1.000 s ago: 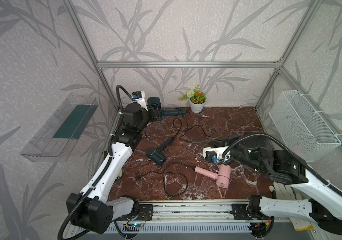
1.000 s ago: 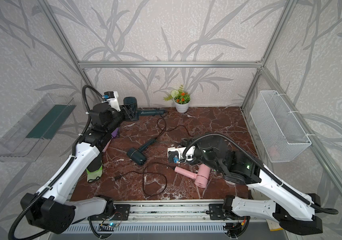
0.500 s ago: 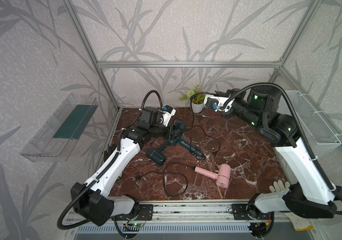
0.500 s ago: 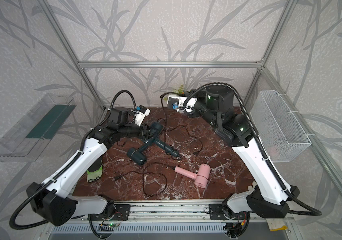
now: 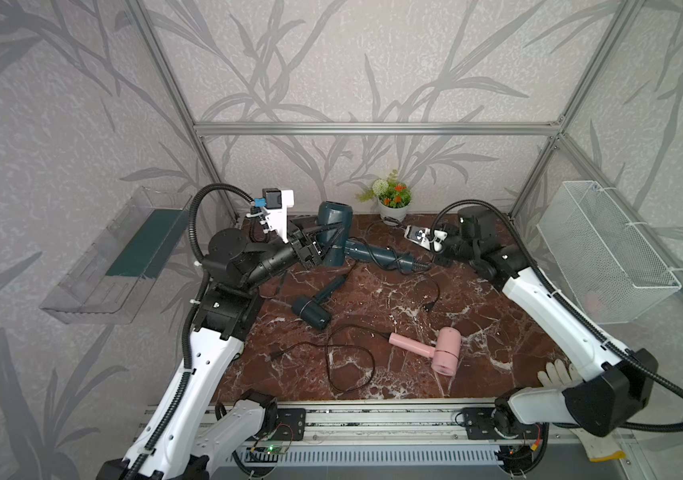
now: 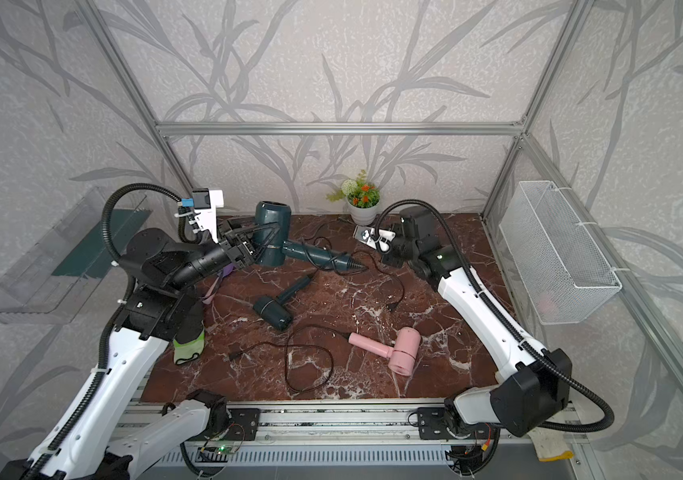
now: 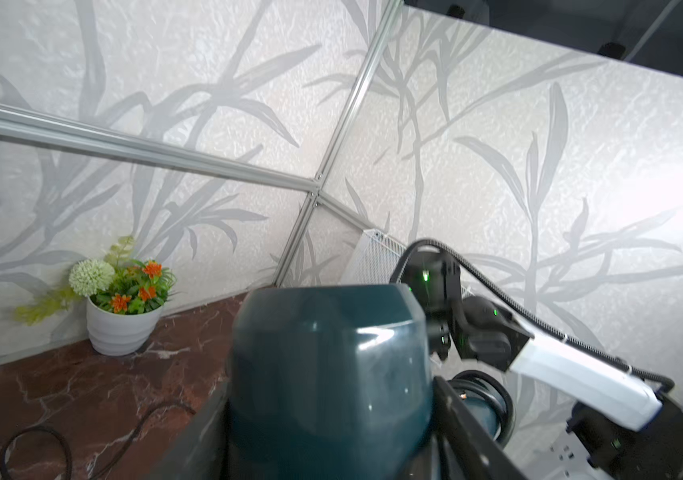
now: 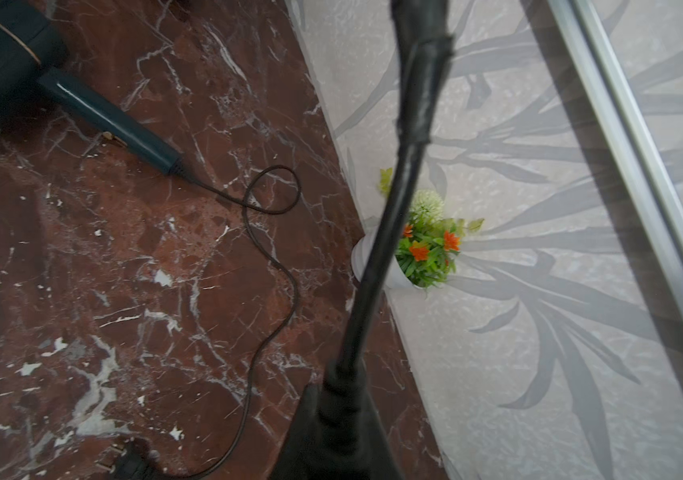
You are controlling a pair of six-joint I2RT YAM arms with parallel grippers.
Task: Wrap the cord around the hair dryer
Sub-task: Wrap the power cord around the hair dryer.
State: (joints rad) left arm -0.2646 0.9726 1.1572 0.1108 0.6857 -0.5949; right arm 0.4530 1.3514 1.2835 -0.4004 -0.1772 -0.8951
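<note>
Upper centre-left, above the marbled red worktop [image 5: 477,324]: left fingers [image 7: 464,419] clamp the barrel of the large dark-teal plastic hair dryer [image 5: 333,216], steadying it while right fingers [image 8: 302,436] pinch its black cord [image 8: 377,266], presumably for winding.

Dark teal hair dryer [image 5: 333,232] sits raised at the back left, barrel mouth upward, handle pointing right. Its black cord [image 5: 438,286] loops the handle, with the plug on the tabletop [image 5: 477,316].
</note>
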